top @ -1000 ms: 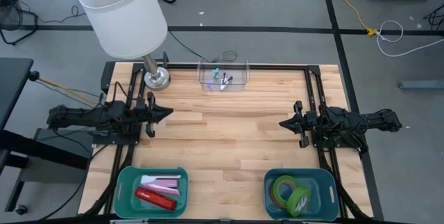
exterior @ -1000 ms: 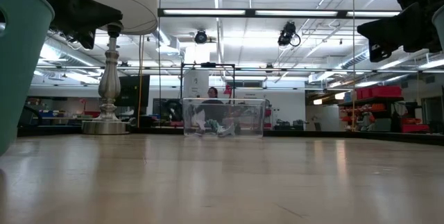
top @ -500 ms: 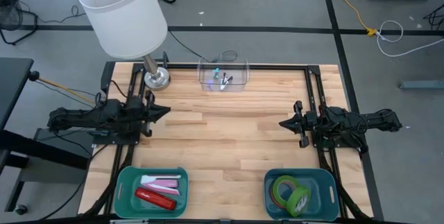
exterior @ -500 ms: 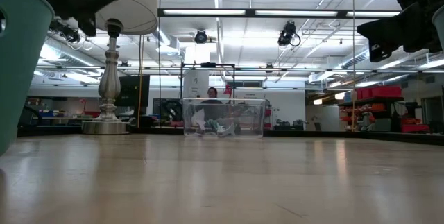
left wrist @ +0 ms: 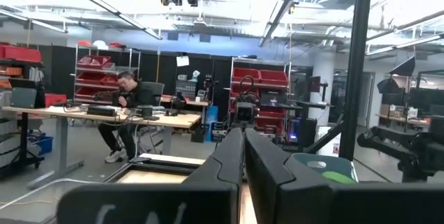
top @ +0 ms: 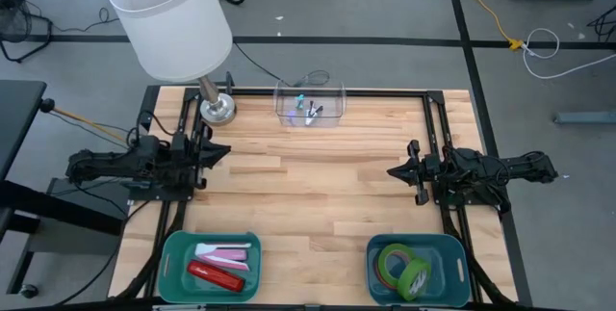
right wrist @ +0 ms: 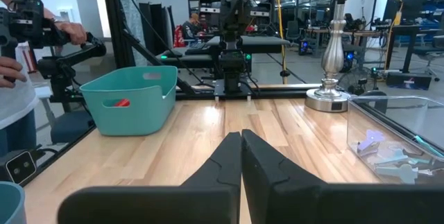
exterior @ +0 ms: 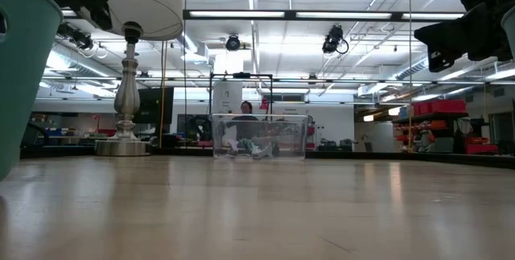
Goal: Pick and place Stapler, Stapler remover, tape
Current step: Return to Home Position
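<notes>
The light wooden table [top: 318, 186] stood bare across its middle. At the far edge sat a transparent bin [top: 284, 111], and to its left, in the far-left corner, the round metal foot of a lamp [top: 216, 109]. Along the near edge were two tubs, well apart: a teal bin [top: 173, 246] at the left corner and a blue bin [top: 454, 249] at the right.

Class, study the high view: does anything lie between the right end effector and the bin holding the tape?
Nothing visible does. Only bare table separates the right end effector from the blue bin, where the tape lies. The left end effector waits across the table.
</notes>
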`<state>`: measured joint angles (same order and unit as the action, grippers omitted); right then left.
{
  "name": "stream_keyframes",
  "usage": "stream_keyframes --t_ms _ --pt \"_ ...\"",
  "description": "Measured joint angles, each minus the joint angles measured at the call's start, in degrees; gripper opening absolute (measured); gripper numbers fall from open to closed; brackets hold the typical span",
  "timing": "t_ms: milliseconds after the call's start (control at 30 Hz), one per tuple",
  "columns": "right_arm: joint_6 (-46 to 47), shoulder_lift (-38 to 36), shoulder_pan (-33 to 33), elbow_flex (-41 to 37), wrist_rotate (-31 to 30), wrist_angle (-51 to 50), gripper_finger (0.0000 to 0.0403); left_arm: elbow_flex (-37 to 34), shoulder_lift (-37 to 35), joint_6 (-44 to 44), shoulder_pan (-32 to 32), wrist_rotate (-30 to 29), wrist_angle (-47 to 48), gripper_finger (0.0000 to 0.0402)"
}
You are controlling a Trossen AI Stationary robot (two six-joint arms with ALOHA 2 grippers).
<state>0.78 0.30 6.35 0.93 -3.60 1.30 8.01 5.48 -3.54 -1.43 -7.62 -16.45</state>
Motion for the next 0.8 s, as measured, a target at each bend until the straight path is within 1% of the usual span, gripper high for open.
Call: stream_keyframes --t_ms 800 --pt "-0.13 0.00 0.01 0.00 0.00 0.00 0.0015 -0.07 0.56 -0.25 -0.04 -0.04 -0.95 0.0018"
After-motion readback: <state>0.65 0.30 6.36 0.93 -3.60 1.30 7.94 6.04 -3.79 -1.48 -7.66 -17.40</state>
